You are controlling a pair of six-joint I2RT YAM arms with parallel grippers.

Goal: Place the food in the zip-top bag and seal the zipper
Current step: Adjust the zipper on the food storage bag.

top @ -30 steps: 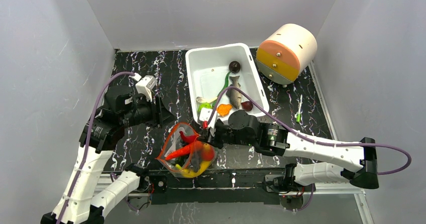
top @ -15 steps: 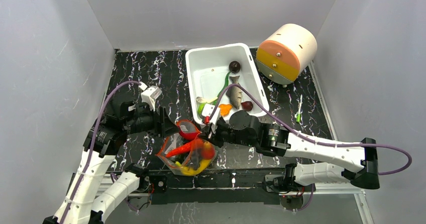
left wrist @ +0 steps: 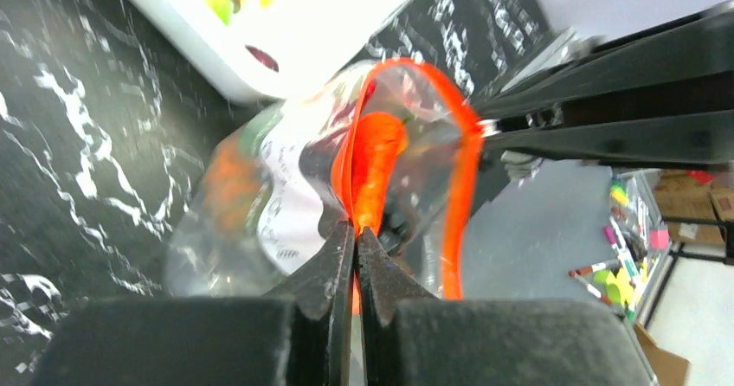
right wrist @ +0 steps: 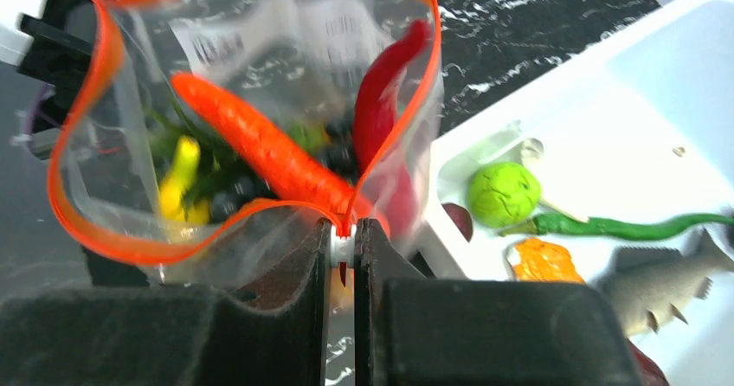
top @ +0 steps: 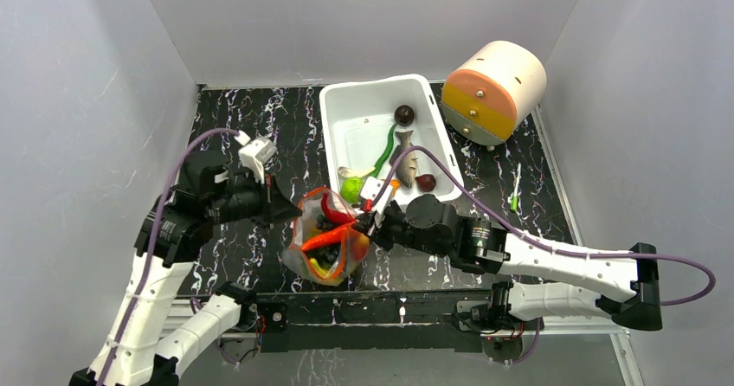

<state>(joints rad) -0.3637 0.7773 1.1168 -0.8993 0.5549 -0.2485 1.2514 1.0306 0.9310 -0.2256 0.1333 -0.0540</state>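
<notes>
The left end effector is gripping the red-orange zipper on one side of the clear bag, its jaws closed on the strip. The right end effector is clamping the opposite side in the same way. The bag is sagging between them over the bench, just in front of the white bin, with its mouth gaping. A carrot, a red chili and a banana are lying inside, while a green cabbage and a fish are sitting in the bin.

The film is likely thin, floppy and slippery, and the light load is probably shifting easily. The zipper is the stiffest part, so it looks like the best place to hold. The carrot tip near the mouth could be blocking the seal.
</notes>
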